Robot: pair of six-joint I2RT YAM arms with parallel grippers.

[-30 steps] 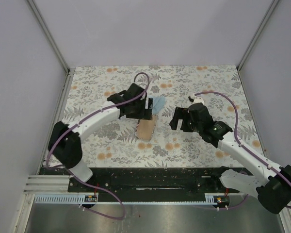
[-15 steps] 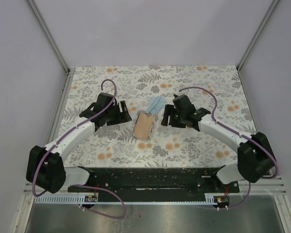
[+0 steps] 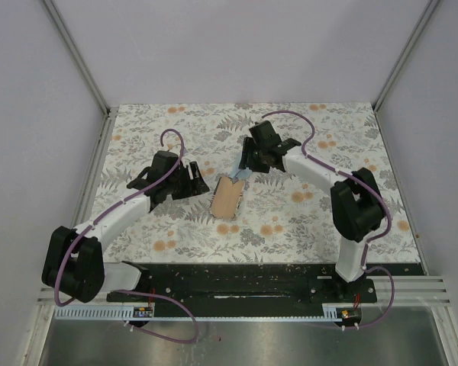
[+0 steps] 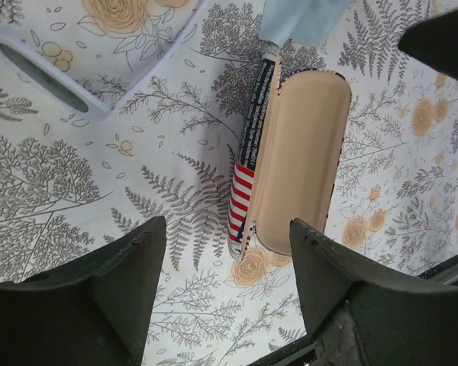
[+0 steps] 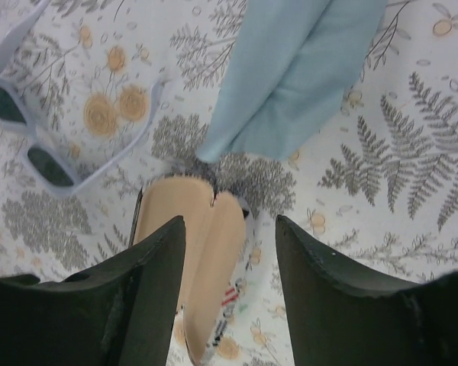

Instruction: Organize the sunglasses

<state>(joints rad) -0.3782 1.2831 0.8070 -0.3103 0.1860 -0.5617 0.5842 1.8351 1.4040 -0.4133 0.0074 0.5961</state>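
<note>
The sunglasses (image 5: 49, 168), dark lenses in a pale whitish frame, lie unfolded on the floral table left of the case; part of them shows in the left wrist view (image 4: 46, 76). In the top view I cannot make them out. The stars-and-stripes case (image 3: 227, 197) lies open, its tan inside up (image 4: 301, 160) (image 5: 191, 252). My left gripper (image 3: 189, 183) (image 4: 227, 252) is open and empty, just left of the case. My right gripper (image 3: 248, 162) (image 5: 229, 229) is open and empty, above the case's far end, beside the cloth.
A light blue cloth (image 5: 298, 76) lies at the case's far end, also in the top view (image 3: 243, 174) and left wrist view (image 4: 301, 19). The table's raised walls run along the left, back and right.
My right arm has swung far and left, from right of the case to over its far end by the cloth. My left arm pulled back left from the case, then slowed.
</note>
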